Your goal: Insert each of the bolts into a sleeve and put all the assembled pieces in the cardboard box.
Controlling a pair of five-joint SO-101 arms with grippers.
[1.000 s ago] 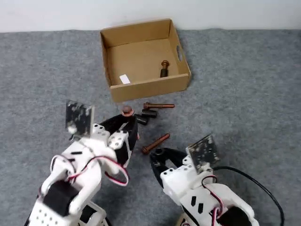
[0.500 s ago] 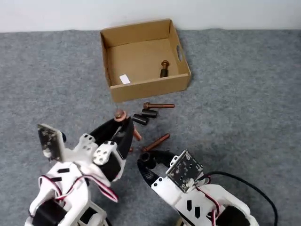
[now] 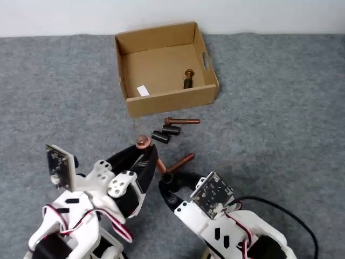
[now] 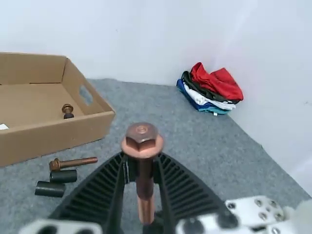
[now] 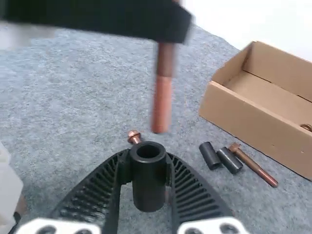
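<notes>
Copper hex bolt (image 4: pixel 144 178) in left fingers (image 4: pixel 105 192), black tubular sleeve (image 5: pixel 147 181) in right fingers (image 5: pixel 192 197)

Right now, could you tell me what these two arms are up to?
The left gripper holds a copper bolt head up, and the right gripper holds a black sleeve, opening up. The bolt's tip hangs close above the sleeve, not yet inside. One assembled piece lies in the cardboard box; two loose bolts and two loose sleeves lie on the carpet before it.

bolt (image 5: pixel 162 97): blurred, head hidden | second bolt (image 5: pixel 134 137): shank likely behind sleeve (image 5: pixel 147 178)
</notes>
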